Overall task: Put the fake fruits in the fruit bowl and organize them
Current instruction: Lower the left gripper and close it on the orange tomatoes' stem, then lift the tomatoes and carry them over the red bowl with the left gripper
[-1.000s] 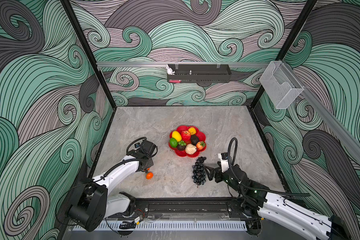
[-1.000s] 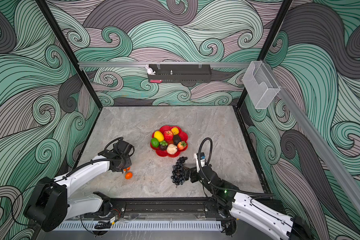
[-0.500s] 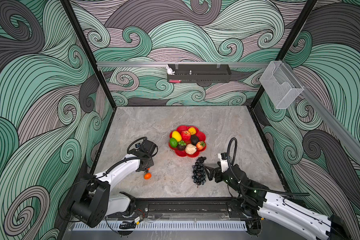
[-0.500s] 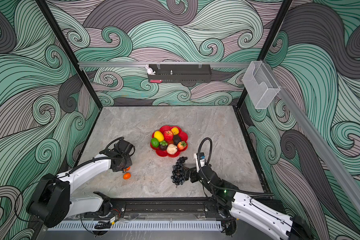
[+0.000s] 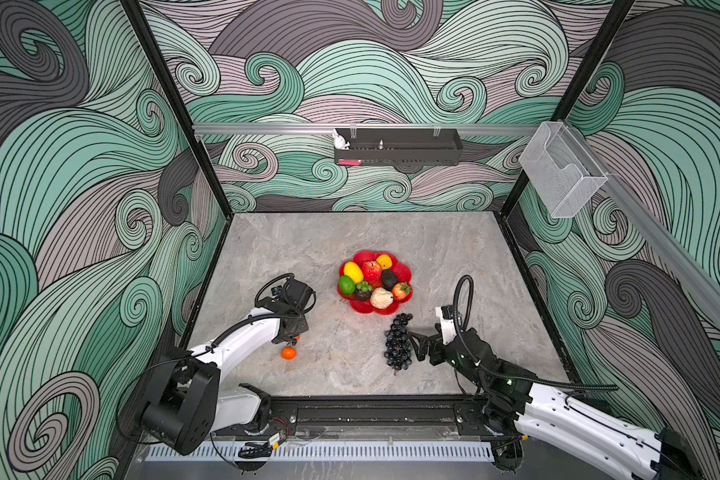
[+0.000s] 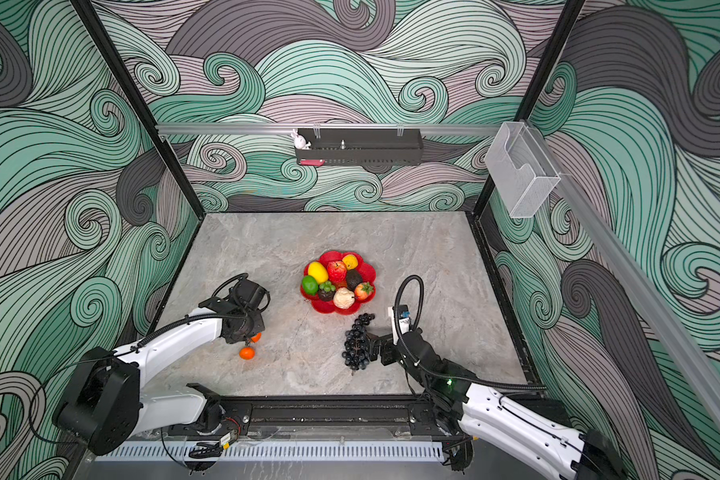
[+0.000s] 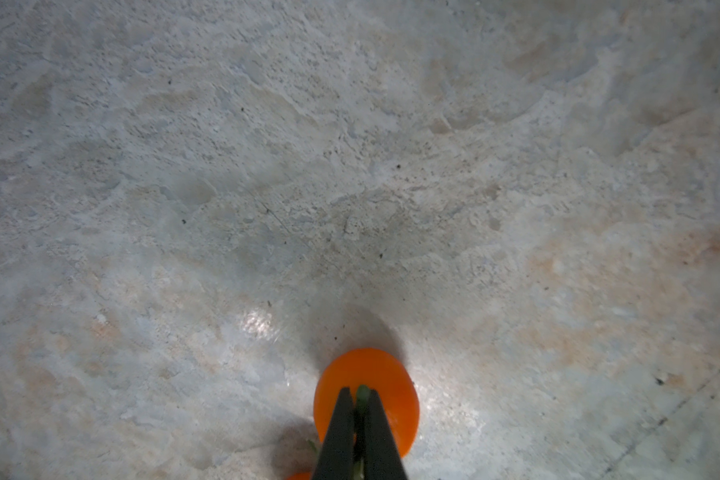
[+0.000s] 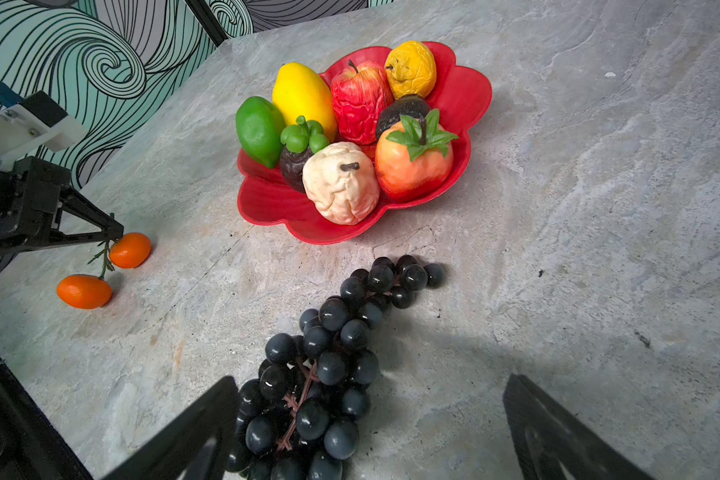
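Left claw (image 7: 359, 392) is clenched on the thin green stem of the orange pair (image 8: 129, 250) — jaws pinched right at one orange, the second hanging off the stem's other end. Both look to be on the worktop (image 5: 350, 241), well to the left of the fruit bowl (image 5: 360, 308); can't tell if the gripped one has lifted.

Right claw (image 8: 371, 379) is spread wide, gripping nothing. The grape bunch (image 8: 321, 357) lies on the worktop just in front of the bowl, with the open jaws above and to the right of it.

Bowl is near full: lemon (image 8: 302, 95), lime (image 8: 258, 129), apple (image 8: 360, 99) and more.

Step as I read it: the grasp on the oranges is made, lift and carry are due, grapes are queued on the right.

Next move calls for a straight lift so the dangling orange doesn't swing, then a drop onto the bare red patch on the bowl's near side — little room there. The stem grip is thin and may slip or twist. For the grapes, centre the right claw on the bunch before closing.
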Controlling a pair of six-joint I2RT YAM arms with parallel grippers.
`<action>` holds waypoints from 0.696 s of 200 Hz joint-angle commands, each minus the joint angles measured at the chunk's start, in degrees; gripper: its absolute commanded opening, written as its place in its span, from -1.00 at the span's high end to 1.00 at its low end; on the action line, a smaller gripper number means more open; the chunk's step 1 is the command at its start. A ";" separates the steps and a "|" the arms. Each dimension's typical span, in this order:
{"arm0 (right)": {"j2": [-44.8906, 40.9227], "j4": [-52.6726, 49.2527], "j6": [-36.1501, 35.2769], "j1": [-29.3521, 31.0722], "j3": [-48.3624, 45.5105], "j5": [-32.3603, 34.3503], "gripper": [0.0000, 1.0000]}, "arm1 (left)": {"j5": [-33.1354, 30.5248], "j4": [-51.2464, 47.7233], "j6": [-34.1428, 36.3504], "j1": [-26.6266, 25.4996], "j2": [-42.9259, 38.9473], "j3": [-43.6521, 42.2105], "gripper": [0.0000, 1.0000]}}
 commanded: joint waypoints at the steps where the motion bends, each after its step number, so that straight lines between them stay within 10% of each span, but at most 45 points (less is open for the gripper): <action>1: -0.30 0.95 0.62 -0.34 -0.43 0.88 -0.99 | 0.78 -0.51 0.63 0.40 -1.34 1.39 0.93; 139: -5.61 -2.13 0.97 -0.90 -1.15 5.48 -0.99 | 11.43 -3.57 9.98 -1.29 -4.31 15.57 0.99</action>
